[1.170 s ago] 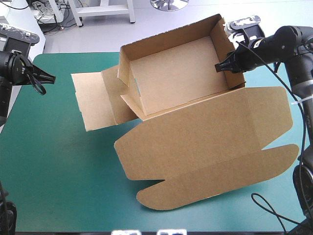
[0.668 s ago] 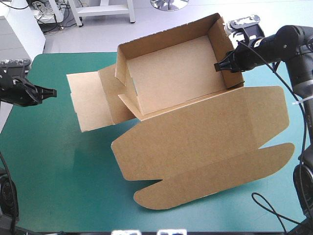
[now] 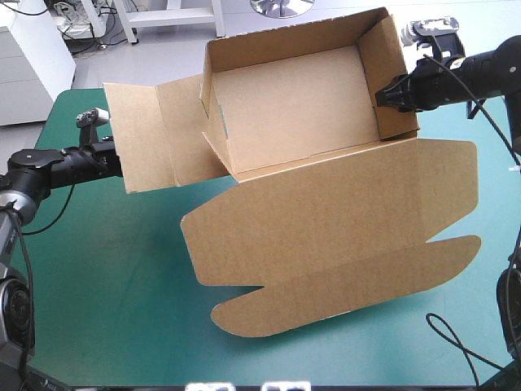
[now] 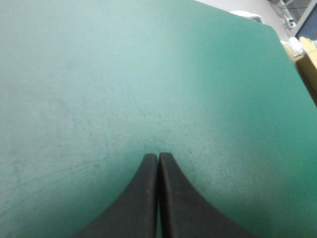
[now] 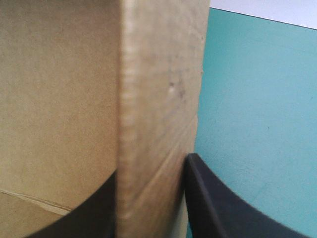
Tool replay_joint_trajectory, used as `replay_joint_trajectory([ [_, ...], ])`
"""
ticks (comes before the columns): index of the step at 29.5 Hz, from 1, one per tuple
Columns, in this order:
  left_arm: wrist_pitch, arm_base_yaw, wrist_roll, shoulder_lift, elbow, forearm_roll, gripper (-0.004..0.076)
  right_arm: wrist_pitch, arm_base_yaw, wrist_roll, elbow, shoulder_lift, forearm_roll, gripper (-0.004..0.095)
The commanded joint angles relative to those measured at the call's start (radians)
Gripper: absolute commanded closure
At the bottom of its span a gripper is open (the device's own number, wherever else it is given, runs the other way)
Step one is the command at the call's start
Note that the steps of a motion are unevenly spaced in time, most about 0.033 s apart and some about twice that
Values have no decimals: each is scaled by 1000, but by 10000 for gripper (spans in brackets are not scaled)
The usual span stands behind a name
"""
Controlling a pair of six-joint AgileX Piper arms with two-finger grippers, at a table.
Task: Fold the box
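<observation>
Box (image 3: 293,106) sits at counter (image 3: 98,269) 12 o'clock, tray walls up, lid (image 3: 326,212) flat toward 6, left flap (image 3: 138,134) unfolded at 9. Right tool (image 3: 383,96) clamped on wall at 3; box now shifted toward 1. Left tool (image 3: 112,156), tips together, has swung in to flap's outer edge. Likely next: raise flap, tuck.

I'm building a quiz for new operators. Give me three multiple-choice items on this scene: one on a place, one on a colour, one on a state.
1. Where on the box does the right gripper clamp? A right end wall B flat lid C left flap
2. Table cover colour? A red B teal-green C grey
3. Left gripper? A wide open B shut on the box C shut, empty
Key: 1A, fingers either side of that wall; 2B, plain in every view; 3C, its tips meet over bare cover.
</observation>
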Motion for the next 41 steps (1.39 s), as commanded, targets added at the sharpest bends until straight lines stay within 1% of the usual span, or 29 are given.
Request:
replay_joint_trajectory([
  [1, 30, -74, 21, -37, -45, -99, 734, 6, -7, 0, -30, -48, 64, 926],
  [4, 37, -119, 21, -37, -63, -133, 734, 6, -7, 0, -30, -48, 56, 926],
  [7, 89, -134, 21, -37, -86, -197, 734, 6, -7, 0, -30, -48, 37, 927],
  [13, 280, -134, 18, -37, -158, -257, 734, -3, -7, 3, -30, -47, 34, 925],
  [16, 366, -134, 14, -37, -193, -297, 734, -11, -7, 8, -30, -47, 6, 925],
  [18, 366, -136, -9, -43, -216, -302, 734, -11, -7, 18, -30, -47, -16, 925],
  [22, 366, -144, -25, -50, -245, -340, 734, -13, -7, 23, -30, -47, -24, 925],
  [27, 366, -190, -37, -50, -264, -337, 732, -37, 25, 23, -30, -47, -42, 925],
  [29, 366, -205, -34, -50, -275, -339, 714, -52, 44, 31, -30, -47, -65, 925],
  [31, 366, -220, -42, -50, -289, -339, 654, -63, 59, 41, -30, -47, -95, 925],
  [33, 366, -225, -61, -50, -307, -339, 566, -67, 66, 45, -30, -47, -103, 925],
  [34, 366, -225, -66, -50, -314, -339, 507, -67, 67, 45, -30, -47, -106, 925],
  [35, 366, -225, -70, -50, -322, -339, 428, -67, 67, 45, -30, -47, -104, 925],
  [36, 366, -225, -70, -50, -325, -339, 389, -67, 67, 47, -30, -47, -104, 925],
  [38, 366, -230, -72, -50, -326, -336, 271, -67, 67, 49, -30, -47, -104, 925],
  [39, 366, -234, -72, -50, -326, -329, 230, -67, 67, 49, -30, -47, -104, 925],
  [40, 366, -242, -72, -50, -326, -323, 207, -67, 67, 49, -30, -47, -104, 925],
  [41, 366, -250, -72, -50, -326, -321, 203, -71, 67, 49, -30, -47, -103, 925],
])
